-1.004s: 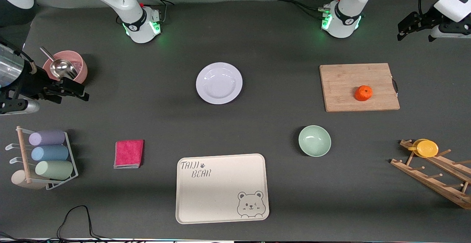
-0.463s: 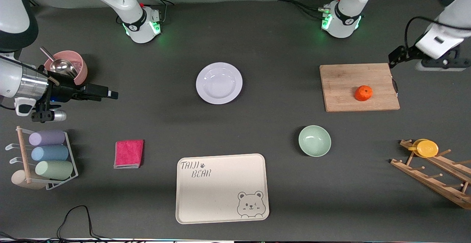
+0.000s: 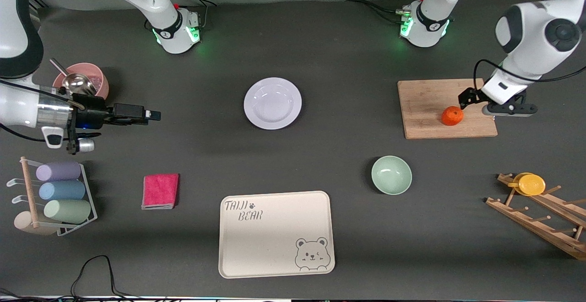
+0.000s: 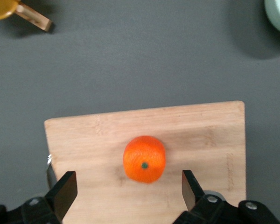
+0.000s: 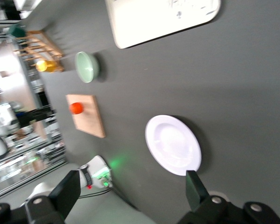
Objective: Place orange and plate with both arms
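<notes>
The small orange [image 3: 452, 115] lies on a wooden cutting board [image 3: 430, 105] toward the left arm's end of the table. My left gripper [image 3: 463, 99] hangs over the board just beside the orange, open. In the left wrist view the orange [image 4: 144, 158] sits just ahead of the gap of the left gripper [image 4: 128, 189], touching neither finger. The white plate [image 3: 273, 103] rests mid-table. My right gripper [image 3: 154, 115] is open and empty, tilted over bare table toward the right arm's end, well short of the plate [image 5: 172, 144]. Its fingers [image 5: 67, 193] frame that view.
A mint-green bowl [image 3: 391, 175] and a beige bear tray [image 3: 276, 233] lie nearer the front camera. A pink cloth [image 3: 160, 191], a cup rack [image 3: 59, 196] and a pink bowl with a scoop [image 3: 87, 84] sit at the right arm's end. A wooden rack holds a yellow cup [image 3: 531, 184].
The left arm has swung in from the table's end and come down over the board beside the orange. The right gripper has moved toward the plate. Orange and plate have not moved.
</notes>
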Action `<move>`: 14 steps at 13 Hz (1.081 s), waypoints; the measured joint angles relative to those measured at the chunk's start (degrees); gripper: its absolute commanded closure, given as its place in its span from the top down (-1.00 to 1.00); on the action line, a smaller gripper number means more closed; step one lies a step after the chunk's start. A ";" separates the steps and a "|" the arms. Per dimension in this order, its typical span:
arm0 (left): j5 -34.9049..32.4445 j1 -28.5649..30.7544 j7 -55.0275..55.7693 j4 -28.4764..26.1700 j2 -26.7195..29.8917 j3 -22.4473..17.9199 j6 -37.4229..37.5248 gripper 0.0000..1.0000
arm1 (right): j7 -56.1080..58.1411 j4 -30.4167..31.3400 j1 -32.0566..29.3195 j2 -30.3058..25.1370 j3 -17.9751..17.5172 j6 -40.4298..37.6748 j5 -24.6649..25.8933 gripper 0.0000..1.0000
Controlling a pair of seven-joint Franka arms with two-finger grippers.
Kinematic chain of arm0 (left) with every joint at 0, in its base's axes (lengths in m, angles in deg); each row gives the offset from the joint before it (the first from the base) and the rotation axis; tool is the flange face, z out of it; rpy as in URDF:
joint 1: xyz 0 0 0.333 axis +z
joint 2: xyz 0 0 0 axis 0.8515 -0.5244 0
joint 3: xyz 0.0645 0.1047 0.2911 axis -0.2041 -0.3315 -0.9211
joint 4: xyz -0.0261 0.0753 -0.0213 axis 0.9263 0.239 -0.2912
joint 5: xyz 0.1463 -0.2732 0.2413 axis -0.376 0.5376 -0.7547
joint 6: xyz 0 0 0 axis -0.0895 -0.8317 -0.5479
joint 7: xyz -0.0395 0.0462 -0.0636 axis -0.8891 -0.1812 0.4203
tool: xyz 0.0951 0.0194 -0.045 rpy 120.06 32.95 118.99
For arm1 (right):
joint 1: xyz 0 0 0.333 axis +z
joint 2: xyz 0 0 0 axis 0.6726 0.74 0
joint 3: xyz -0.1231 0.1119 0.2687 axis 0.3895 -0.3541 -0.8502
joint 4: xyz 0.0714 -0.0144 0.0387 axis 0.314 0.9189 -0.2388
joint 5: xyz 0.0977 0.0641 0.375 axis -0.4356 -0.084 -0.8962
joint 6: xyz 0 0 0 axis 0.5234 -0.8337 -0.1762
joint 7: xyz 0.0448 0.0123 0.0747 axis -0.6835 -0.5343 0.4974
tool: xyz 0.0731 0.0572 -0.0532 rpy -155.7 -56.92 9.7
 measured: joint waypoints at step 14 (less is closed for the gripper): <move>-0.09 0.00 -0.01 -3.67 -15.78 0.19 -18.71 1.00 | 32.73 17.38 -1.22 7.76 7.20 -3.76 -23.25 1.00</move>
